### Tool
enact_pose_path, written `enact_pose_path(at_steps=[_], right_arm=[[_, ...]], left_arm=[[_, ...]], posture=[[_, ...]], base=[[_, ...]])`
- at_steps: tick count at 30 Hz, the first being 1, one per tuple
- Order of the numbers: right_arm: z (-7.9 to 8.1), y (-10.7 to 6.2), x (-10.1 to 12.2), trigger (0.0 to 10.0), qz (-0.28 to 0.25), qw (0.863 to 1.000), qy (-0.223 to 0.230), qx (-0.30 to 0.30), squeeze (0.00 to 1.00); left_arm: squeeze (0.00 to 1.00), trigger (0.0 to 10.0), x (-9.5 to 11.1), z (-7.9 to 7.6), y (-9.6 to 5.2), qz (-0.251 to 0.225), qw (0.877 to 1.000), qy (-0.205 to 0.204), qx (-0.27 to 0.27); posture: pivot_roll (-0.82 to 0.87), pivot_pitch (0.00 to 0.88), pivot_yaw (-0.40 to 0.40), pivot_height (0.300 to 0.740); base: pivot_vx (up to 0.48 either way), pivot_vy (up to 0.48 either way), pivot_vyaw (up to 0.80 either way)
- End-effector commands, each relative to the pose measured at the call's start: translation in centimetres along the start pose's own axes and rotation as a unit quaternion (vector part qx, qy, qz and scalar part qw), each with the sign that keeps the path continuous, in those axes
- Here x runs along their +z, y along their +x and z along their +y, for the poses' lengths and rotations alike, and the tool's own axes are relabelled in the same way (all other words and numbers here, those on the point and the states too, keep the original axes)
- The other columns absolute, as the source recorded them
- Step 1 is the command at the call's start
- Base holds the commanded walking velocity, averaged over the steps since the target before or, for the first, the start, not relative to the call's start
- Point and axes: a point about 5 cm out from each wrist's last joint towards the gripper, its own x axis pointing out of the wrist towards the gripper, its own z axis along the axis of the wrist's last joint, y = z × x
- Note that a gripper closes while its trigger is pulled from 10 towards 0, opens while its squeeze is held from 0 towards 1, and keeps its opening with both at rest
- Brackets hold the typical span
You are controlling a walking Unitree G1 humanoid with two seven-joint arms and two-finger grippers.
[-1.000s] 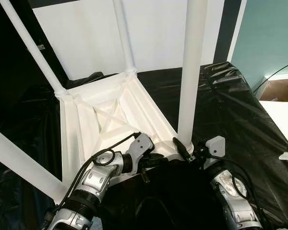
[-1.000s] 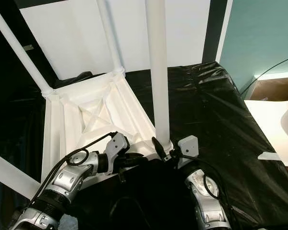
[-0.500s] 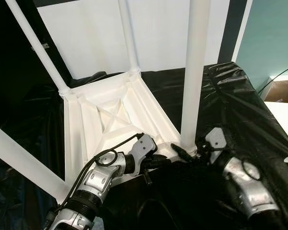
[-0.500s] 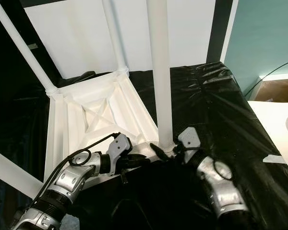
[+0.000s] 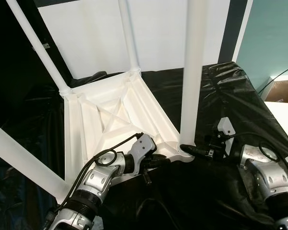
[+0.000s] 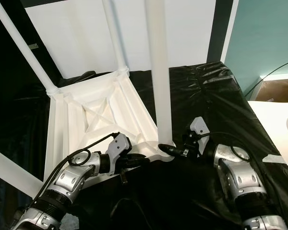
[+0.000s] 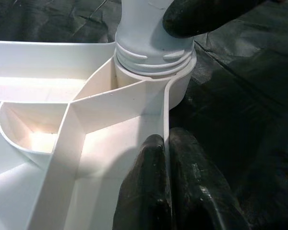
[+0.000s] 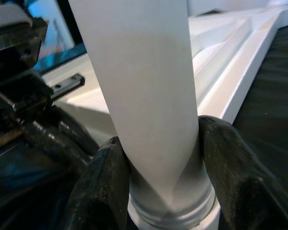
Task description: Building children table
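Inverted table (image 5: 110,120) on black sheet (image 5: 230,100). Left claw (image 7: 165,191) pinches the table's near rim, fingers nearly together. Right claw (image 8: 165,158) clamps the near leg (image 5: 192,72) just above its corner socket (image 7: 153,67). Other legs rise beyond.

Obstacles: my right gripper (image 5: 188,149) is clamped round the near leg (image 5: 194,72); my left gripper (image 5: 156,162) pinches the tabletop rim (image 7: 166,120) just beside it. Three more legs (image 5: 127,36) rise beyond. Free room: black-covered bench (image 5: 230,100) beyond my right gripper.
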Motion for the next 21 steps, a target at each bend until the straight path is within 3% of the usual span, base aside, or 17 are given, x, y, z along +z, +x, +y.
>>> enact_pose_path(at_steps=[1,3,5,6,8,12,16,17,18,19,21], right_arm=[[0.8,0.6,-0.5,0.0,-0.003,1.000,0.020,0.007,0.00],[2.0,1.5,-1.1,0.0,-0.040,0.995,0.018,-0.090,0.00],[2.3,1.8,-1.2,0.0,-0.070,0.976,0.027,-0.203,0.00],[2.3,1.8,-1.2,0.0,-0.070,0.976,0.027,-0.203,0.00],[3.6,2.0,-1.4,0.0,-0.084,0.954,0.047,-0.282,0.00],[3.2,1.8,-1.3,0.0,-0.089,0.942,0.042,-0.320,0.00],[3.2,2.0,-1.4,0.0,-0.076,0.944,0.045,-0.318,0.00],[3.3,2.3,-1.7,10.0,-0.065,0.947,0.053,-0.309,0.00],[3.4,2.5,-1.8,10.0,-0.058,0.950,0.058,-0.302,0.00],[3.7,2.8,-1.9,10.0,-0.056,0.958,0.065,-0.274,1.00],[3.9,3.0,-1.9,10.0,-0.056,0.962,0.068,-0.257,1.00]], left_arm=[[0.00,10.0,-3.6,-1.8,0.2,0.022,0.996,-0.078,-0.025],[0.00,10.0,-3.5,-1.7,0.1,0.022,0.997,-0.077,-0.022],[0.00,10.0,-3.4,-1.5,0.0,0.021,0.997,-0.075,-0.020],[0.00,10.0,-3.4,-1.5,0.0,0.021,0.997,-0.075,-0.020],[0.00,10.0,-3.4,-1.6,0.1,0.022,0.997,-0.077,-0.024],[0.00,10.0,-3.5,-1.6,0.0,0.024,0.996,-0.078,-0.028],[0.00,10.0,-3.4,-1.5,0.0,0.031,0.997,-0.070,-0.032],[0.00,10.0,-3.1,-1.3,0.1,0.028,0.997,-0.068,-0.032],[0.00,10.0,-3.0,-1.2,0.1,0.026,0.997,-0.067,-0.031],[0.00,10.0,-2.9,-1.1,0.2,0.025,0.997,-0.066,-0.031],[0.00,10.0,-2.8,-1.0,0.2,0.024,0.997,-0.065,-0.030]], posture=[[-0.01,0.000,0.053,0.740],[-0.01,0.000,0.052,0.740],[-0.01,0.000,0.053,0.740],[-0.01,0.000,0.053,0.740],[-0.01,0.000,0.060,0.740],[-0.03,0.000,0.077,0.740],[-0.03,0.000,0.079,0.740],[-0.03,0.000,0.080,0.740],[-0.03,0.000,0.080,0.740],[-0.04,0.000,0.083,0.740],[-0.04,0.000,0.083,0.740]], base=[[0.000,0.000,0.00],[0.000,0.000,0.00],[0.000,0.000,0.00],[0.000,0.000,0.00],[0.000,0.000,0.00],[0.000,0.000,0.00],[0.000,0.000,0.00],[0.000,0.000,0.00],[0.000,0.000,0.00],[0.000,0.000,0.00],[0.000,0.000,0.00]])
